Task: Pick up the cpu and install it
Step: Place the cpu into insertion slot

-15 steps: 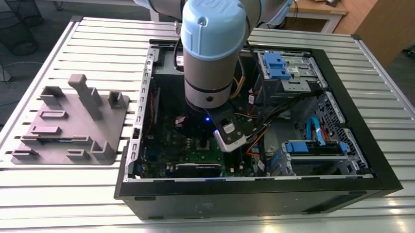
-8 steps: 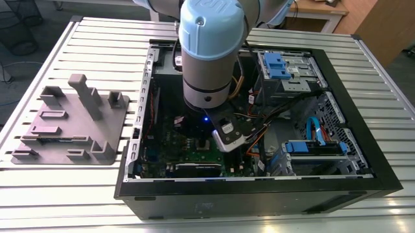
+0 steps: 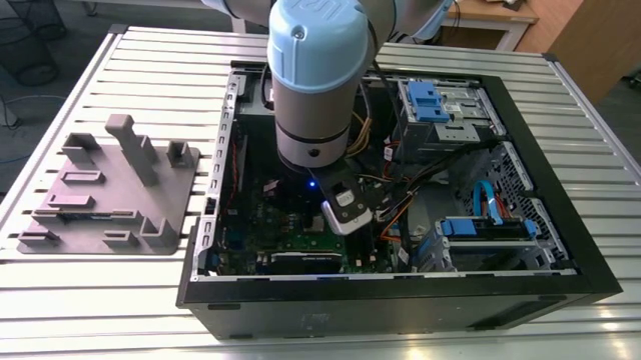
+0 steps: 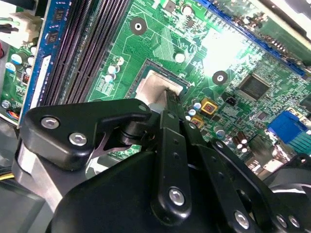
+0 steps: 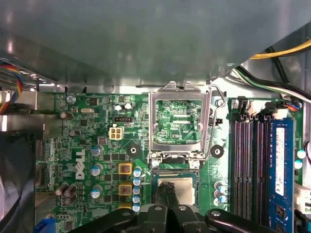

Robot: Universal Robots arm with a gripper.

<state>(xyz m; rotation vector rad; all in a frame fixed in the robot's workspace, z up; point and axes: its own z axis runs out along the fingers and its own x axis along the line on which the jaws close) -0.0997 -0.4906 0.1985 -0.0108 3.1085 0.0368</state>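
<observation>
While the gripper (image 4: pixel 171 95), jaws drawn narrow, hovers above the cpu (image 4: pixel 153 85) lying in the socket (image 5: pixel 176 173) under its tips, with the open frame (image 5: pixel 181 90) just beyond, the seating step seems in hand, and the next move likely needs gentle, straight motion.

Slatted table (image 3: pixel 100 300) with computer case (image 3: pixel 401 304) and grey tray (image 3: pixel 179 191)

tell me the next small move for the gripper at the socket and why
Probably a slight, straight lowering to settle the cpu flat. The gripper sits right over it, and the hinged socket frame beside it stands open, so nothing appears to block it. Whether the cpu is already seated cannot be told.
</observation>
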